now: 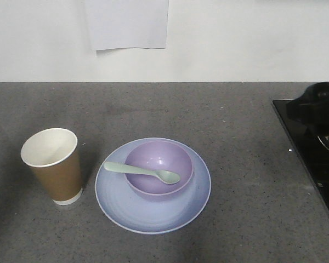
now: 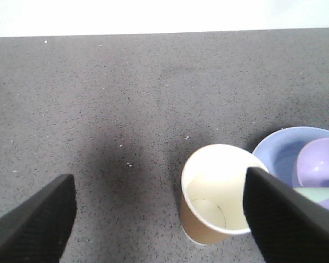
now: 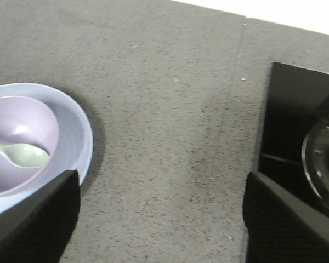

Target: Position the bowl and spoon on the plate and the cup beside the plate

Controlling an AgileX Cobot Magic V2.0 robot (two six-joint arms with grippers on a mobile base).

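Note:
The lavender bowl (image 1: 158, 166) sits on the pale blue plate (image 1: 116, 201) in the front view, with the mint-green spoon (image 1: 141, 171) lying across the bowl, handle to the left. The brown paper cup (image 1: 55, 165) stands upright left of the plate, close to its rim. In the left wrist view the cup (image 2: 216, 193) is below and to the right, partly behind the right finger of my open left gripper (image 2: 160, 211). My right gripper (image 3: 162, 211) is open over bare counter, with the plate (image 3: 79, 134), bowl (image 3: 16, 123) and spoon (image 3: 26, 154) to its left. Neither gripper holds anything.
Everything rests on a dark grey speckled counter (image 1: 241, 142). A black stove top (image 1: 312, 148) with a burner (image 3: 323, 159) occupies the right edge. A white wall with a sheet of paper (image 1: 126, 23) runs along the back.

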